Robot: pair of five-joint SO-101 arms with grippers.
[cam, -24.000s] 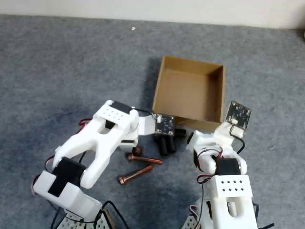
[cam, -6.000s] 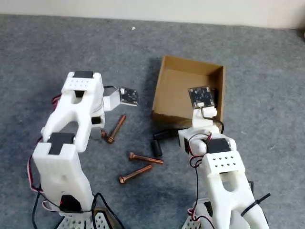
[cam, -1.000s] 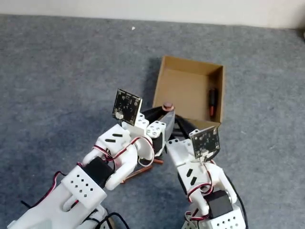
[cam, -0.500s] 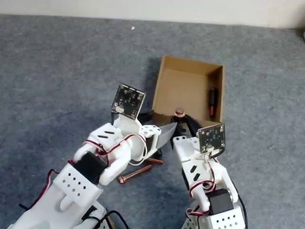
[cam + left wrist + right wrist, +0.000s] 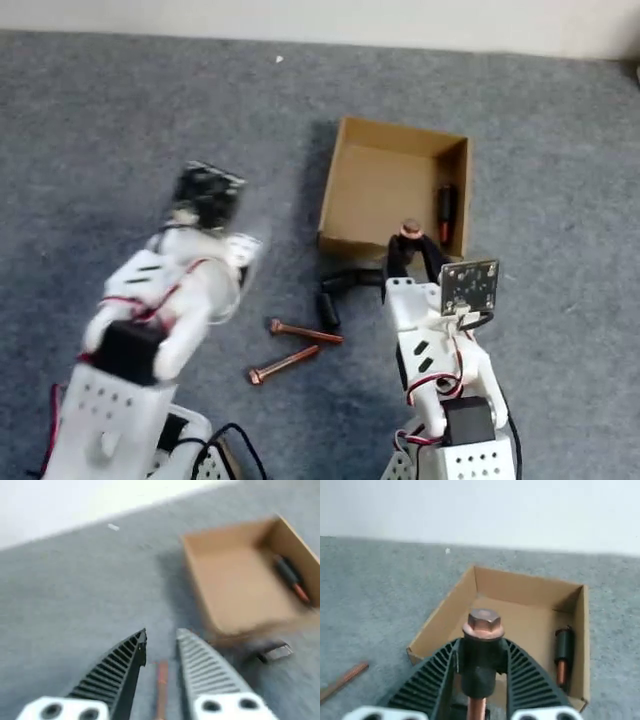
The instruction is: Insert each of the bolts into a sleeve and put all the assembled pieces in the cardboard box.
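Left pincer [image 5: 160,637]: we are seeing it released, hanging above the grey surface [image 5: 120,130].
Loose bolts [image 5: 305,332]: two are lying between the arms.
Black sleeves [image 5: 328,308]: three are lying just before the cardboard box [image 5: 385,190].
Right pincer [image 5: 481,650]: it is clenching a sleeve [image 5: 479,675] with a bolt [image 5: 483,622] upright in it, at the box's near wall.
Cardboard box: it is holding one assembled piece [image 5: 447,212] by its right wall.
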